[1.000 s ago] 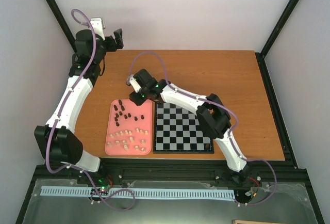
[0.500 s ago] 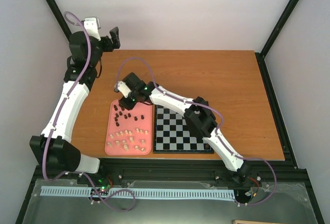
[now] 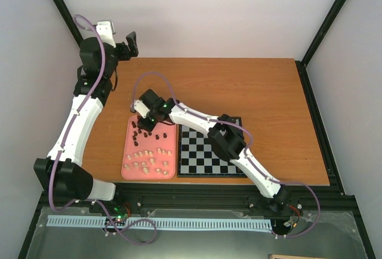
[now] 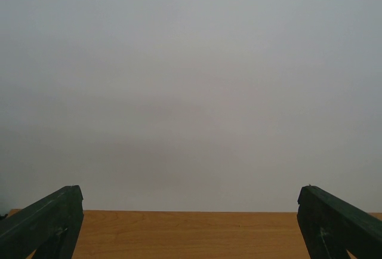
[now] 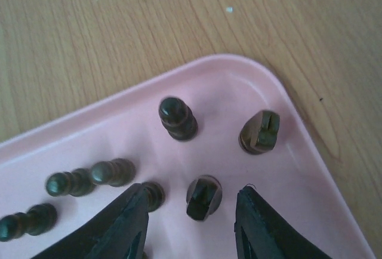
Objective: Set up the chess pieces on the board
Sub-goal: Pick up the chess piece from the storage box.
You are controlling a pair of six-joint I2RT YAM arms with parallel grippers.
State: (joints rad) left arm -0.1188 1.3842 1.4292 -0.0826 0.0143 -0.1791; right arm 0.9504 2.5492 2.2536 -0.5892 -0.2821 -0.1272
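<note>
Setup begun: one dark piece stands on the board's (image 3: 206, 154) near right corner (the other chess pieces (image 3: 149, 157) lie in the pink tray (image 3: 127, 151)). The right claw (image 5: 191, 223), fingers parted, straddles a dark piece (image 5: 203, 196); the left claw (image 4: 191, 217) likewise parted.

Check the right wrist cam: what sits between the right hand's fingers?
One dark chess piece with a slotted top, on the pink tray, touching neither finger of the right hand. The right wrist view shows it.

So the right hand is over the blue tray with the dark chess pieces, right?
No, it's a pink tray, not blue. The right wrist view shows the right hand open over it, with the dark chess pieces.
</note>
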